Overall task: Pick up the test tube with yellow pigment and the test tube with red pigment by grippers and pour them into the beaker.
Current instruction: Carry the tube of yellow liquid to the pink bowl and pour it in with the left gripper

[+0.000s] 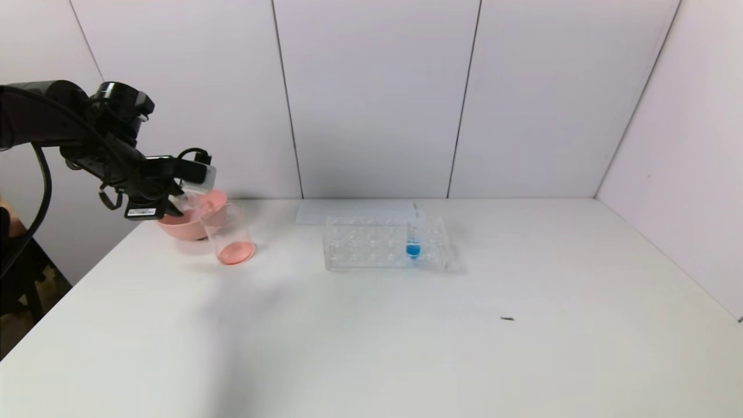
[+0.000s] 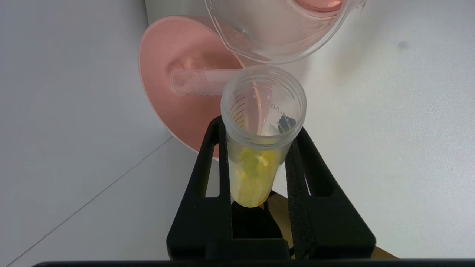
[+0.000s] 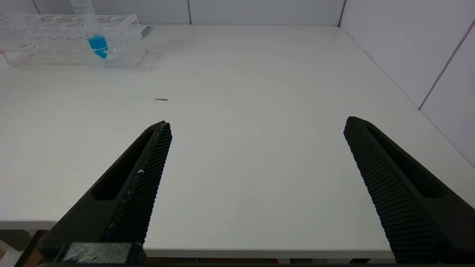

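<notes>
White table (image 1: 406, 348) | left claw (image 2: 259, 148) pinching yellow tube (image 2: 256, 148), mouth toward beaker (image 2: 274, 33) | right claw (image 3: 256, 148) spread

Left pincer (image 1: 184, 194) left of beaker (image 1: 231, 235) beside pink bowl (image 1: 188, 223); blue tube (image 1: 413, 238) upright in rack (image 1: 371, 244) on counter (image 1: 406, 337).

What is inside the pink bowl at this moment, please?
In the left wrist view, one empty-looking clear tube lies inside the pink bowl. The beaker and the test tube with yellow pigment, held by the left gripper, cover part of the bowl, so the rest stays unseen.
</notes>
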You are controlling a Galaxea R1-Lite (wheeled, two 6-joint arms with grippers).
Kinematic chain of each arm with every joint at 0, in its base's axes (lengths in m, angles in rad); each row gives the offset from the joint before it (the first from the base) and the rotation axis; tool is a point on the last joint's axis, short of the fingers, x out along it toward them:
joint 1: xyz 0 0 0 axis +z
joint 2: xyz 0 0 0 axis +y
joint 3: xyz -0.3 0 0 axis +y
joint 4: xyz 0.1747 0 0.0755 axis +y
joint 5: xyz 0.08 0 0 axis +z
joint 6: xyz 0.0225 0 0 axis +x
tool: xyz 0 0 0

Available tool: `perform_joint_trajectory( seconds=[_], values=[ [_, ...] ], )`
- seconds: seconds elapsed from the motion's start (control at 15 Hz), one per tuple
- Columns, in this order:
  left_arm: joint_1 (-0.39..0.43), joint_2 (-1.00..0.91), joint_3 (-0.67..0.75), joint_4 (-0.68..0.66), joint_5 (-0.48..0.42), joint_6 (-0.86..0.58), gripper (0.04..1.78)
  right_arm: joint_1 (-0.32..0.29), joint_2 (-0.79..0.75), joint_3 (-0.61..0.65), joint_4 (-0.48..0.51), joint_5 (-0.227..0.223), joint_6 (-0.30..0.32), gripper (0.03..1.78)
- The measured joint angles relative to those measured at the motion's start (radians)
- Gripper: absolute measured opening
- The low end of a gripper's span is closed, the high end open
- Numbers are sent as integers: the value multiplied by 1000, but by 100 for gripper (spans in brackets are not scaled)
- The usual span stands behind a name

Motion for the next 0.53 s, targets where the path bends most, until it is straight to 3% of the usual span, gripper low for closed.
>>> perform_joint_trajectory(
  seconds=[0.53],
  values=[
    [-23, 10, -1, -11, 66, 1, 44, 0, 0, 0, 0, 0, 0, 170]
  ],
)
